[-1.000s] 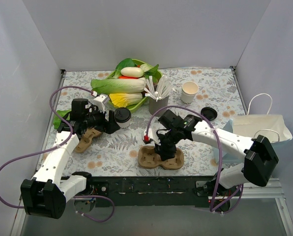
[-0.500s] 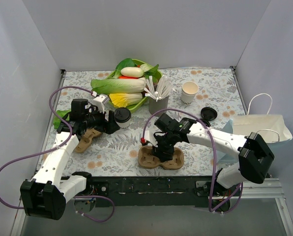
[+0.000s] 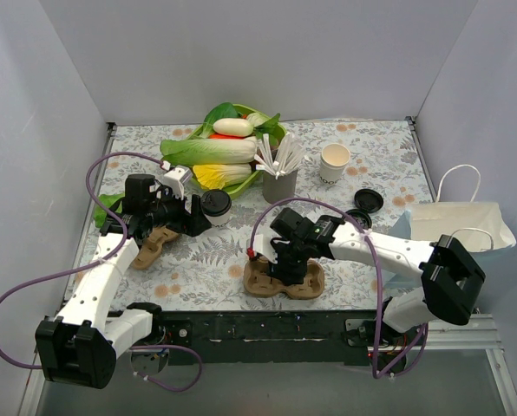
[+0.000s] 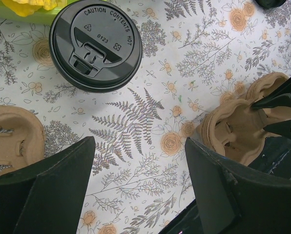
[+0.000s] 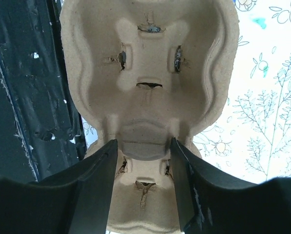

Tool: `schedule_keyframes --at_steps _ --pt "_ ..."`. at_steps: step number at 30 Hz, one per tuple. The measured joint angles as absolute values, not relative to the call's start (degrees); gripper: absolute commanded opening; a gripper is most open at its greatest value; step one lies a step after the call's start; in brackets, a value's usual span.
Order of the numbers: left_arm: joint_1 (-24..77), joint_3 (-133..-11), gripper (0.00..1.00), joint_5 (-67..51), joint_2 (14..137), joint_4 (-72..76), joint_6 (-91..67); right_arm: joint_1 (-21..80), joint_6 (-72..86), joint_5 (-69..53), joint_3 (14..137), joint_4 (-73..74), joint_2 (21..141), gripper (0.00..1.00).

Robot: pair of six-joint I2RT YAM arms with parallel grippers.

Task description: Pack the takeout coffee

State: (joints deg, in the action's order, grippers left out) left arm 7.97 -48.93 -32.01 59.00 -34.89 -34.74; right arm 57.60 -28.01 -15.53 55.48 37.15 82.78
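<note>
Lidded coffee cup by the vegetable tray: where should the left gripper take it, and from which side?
Grip the lidded cup by its paper wall just under the black lid, held level, coming from the left gripper's side: it stands upright and round, and the vegetable tray crowds its far side.

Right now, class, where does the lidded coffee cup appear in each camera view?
Top external: the lidded coffee cup stands left of centre.
Left wrist: lidded coffee cup at upper left, black lid seen from above.
Right wrist: not in it.
Shared landmark: the pulp cup carrier at centre front, visible in all three views.
</note>
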Motion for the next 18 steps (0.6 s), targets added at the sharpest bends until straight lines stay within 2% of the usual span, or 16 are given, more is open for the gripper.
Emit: schedule_keyframes --at_steps 4,5,13,18 --pt "7.97 -48.93 0.74 -31.99 58.89 -34.89 -34.76 58.04 -27.03 -14.24 55.37 36.36 82.7 0.39" --pt "7.97 -48.93 0.74 -31.94 58.83 -34.89 -34.76 58.15 -26.89 -14.0 55.37 36.18 82.7 0.29" --pt "7.97 -48.93 0.74 -31.92 58.22 -34.76 -34.92 58.7 -28.08 -11.7 56.01 37.04 82.72 0.01" --pt "7.97 -48.93 0.74 -31.99 58.22 -34.72 -34.92 57.87 -32.8 -11.31 62.43 44.99 83.11 0.01"
